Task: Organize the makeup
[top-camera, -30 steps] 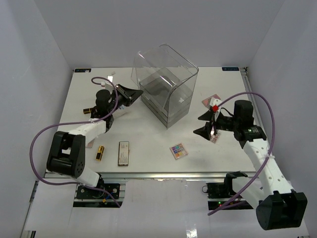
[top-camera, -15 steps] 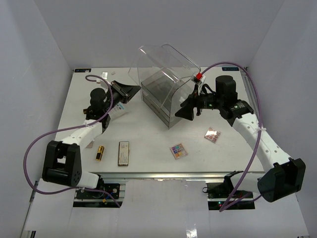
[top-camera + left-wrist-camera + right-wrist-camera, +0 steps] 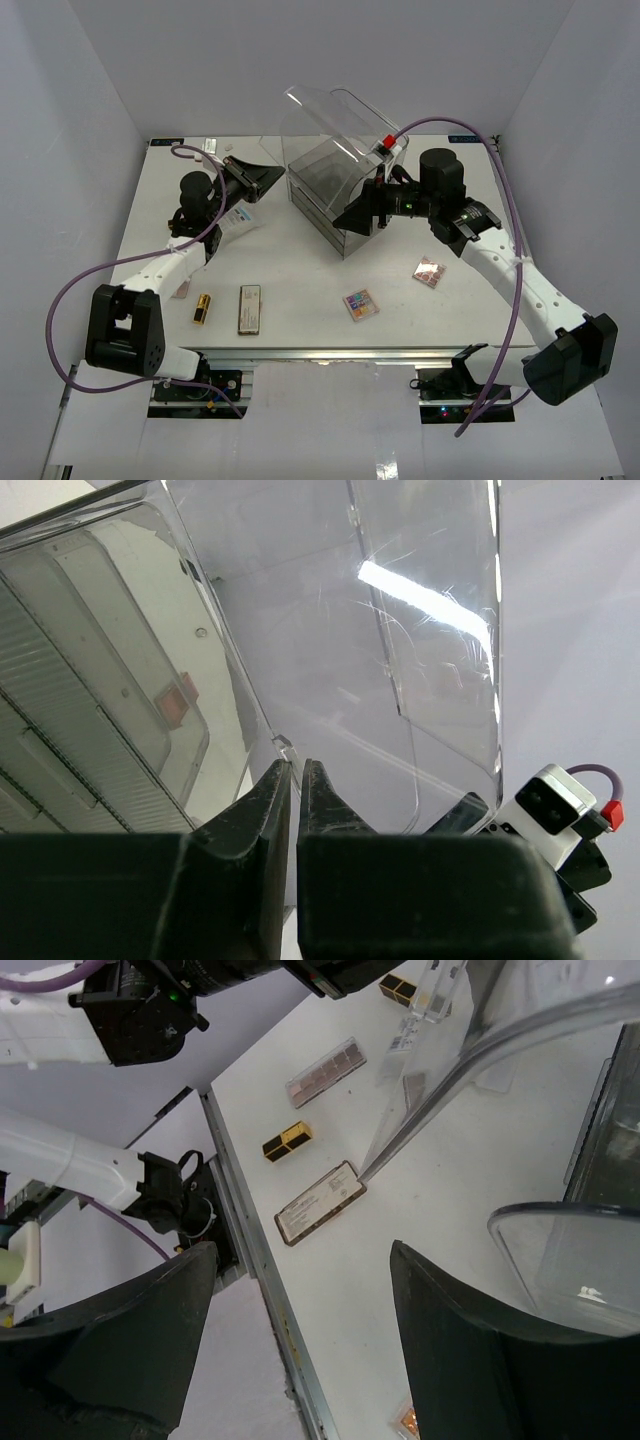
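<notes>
The makeup lies on the white table: a gold lipstick tube (image 3: 203, 308), a long palette (image 3: 250, 308), a multicolour square palette (image 3: 360, 303), a pinkish square palette (image 3: 429, 272) and a white-and-blue sachet (image 3: 238, 216). My left gripper (image 3: 278, 180) is shut, its tips pinching a corner of the raised clear lid (image 3: 288, 746) at the drawer box's left side. My right gripper (image 3: 358, 212) hangs open in front of the box with nothing between its fingers (image 3: 450, 1340). Below it lies the multicolour square palette.
The clear plastic drawer box (image 3: 335, 205) stands mid-table with its curved lid (image 3: 340, 115) swung up. A brown palette (image 3: 326, 1066) lies partly under the left arm. The table's near edge (image 3: 260, 1260) runs close to the palettes. Cables loop beside both arms.
The box's clear lid has swung up. My right arm left the pinkish palette on the table and swung left, up to the box front. The left gripper rose slightly.
</notes>
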`<action>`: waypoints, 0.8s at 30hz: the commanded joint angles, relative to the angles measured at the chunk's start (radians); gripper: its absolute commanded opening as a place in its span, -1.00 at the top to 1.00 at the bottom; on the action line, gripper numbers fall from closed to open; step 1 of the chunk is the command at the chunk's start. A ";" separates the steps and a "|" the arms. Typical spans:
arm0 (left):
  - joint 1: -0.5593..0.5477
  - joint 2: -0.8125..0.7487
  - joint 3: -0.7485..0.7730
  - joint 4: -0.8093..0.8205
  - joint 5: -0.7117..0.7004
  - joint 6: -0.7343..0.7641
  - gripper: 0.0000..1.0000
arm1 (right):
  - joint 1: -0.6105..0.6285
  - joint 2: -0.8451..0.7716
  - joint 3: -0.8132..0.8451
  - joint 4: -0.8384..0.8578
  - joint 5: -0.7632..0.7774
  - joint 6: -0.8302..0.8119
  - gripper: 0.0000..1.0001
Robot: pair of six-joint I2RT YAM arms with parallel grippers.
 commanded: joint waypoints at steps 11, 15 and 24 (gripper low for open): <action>-0.006 -0.064 0.090 0.020 0.038 -0.015 1.00 | 0.049 0.062 0.059 0.225 0.169 0.186 -0.35; -0.006 -0.060 0.090 0.020 0.038 -0.018 1.00 | 0.062 0.077 0.062 0.247 0.191 0.217 -0.22; -0.007 -0.057 0.090 0.013 0.033 -0.013 1.00 | 0.075 0.089 0.044 0.325 0.199 0.282 0.19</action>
